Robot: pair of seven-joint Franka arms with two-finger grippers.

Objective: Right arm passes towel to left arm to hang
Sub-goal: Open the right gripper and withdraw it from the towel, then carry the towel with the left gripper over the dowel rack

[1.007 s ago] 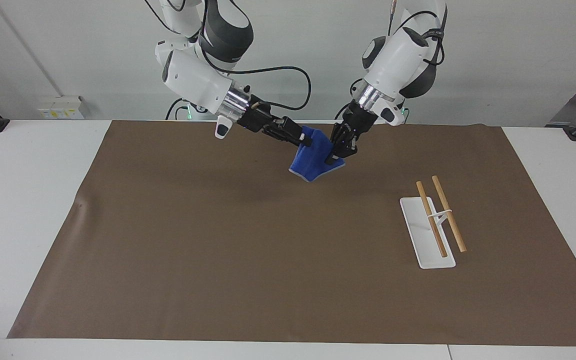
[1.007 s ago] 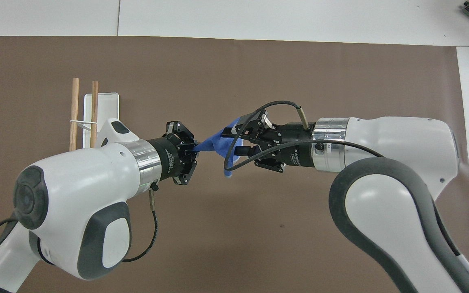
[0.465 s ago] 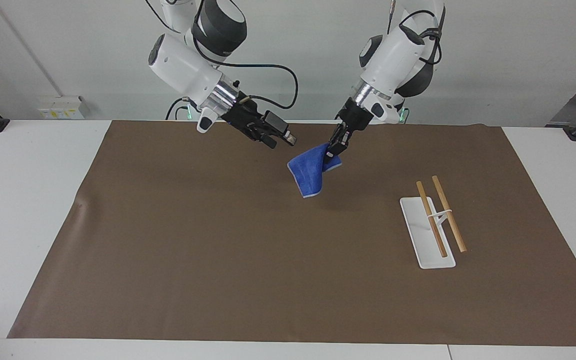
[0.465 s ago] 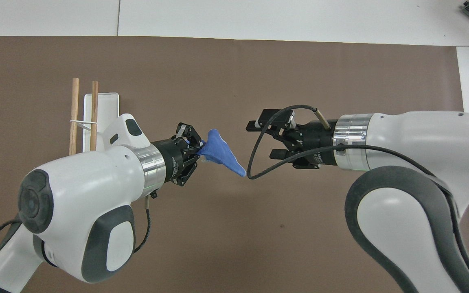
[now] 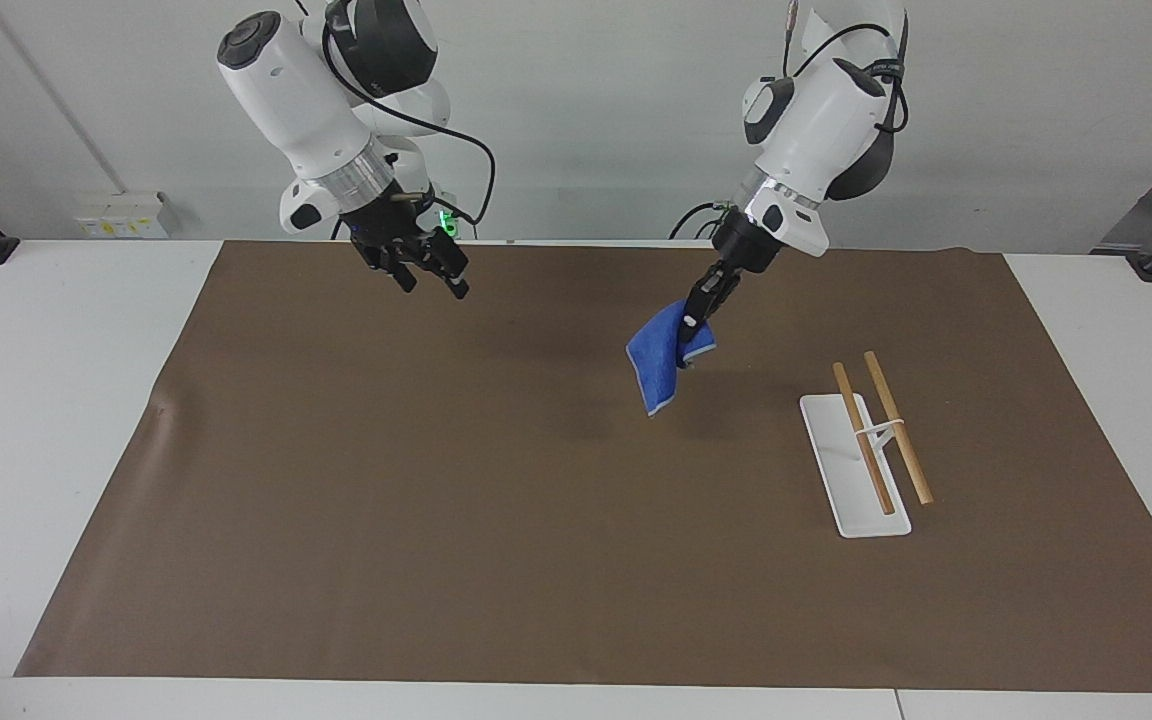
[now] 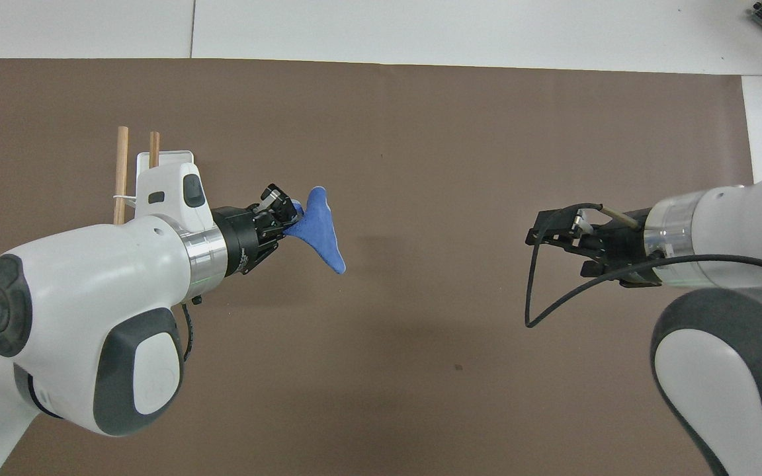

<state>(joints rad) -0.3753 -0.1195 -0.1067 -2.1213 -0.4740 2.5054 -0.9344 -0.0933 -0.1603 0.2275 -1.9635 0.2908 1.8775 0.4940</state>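
The blue towel (image 5: 656, 366) hangs in the air from my left gripper (image 5: 687, 338), which is shut on its upper corner over the brown mat, beside the rack. In the overhead view the towel (image 6: 319, 228) sticks out from the left gripper (image 6: 286, 216). My right gripper (image 5: 430, 279) is open and empty, raised over the mat toward the right arm's end of the table, well apart from the towel. It also shows in the overhead view (image 6: 542, 231).
A white rack base (image 5: 851, 478) with two wooden rods (image 5: 894, 425) stands on the mat toward the left arm's end; in the overhead view the rack (image 6: 156, 158) is partly hidden by the left arm. The brown mat (image 5: 436, 500) covers most of the white table.
The right gripper let go of the towel and drew back toward its own end. The left gripper kept the towel and carried it toward the rack.
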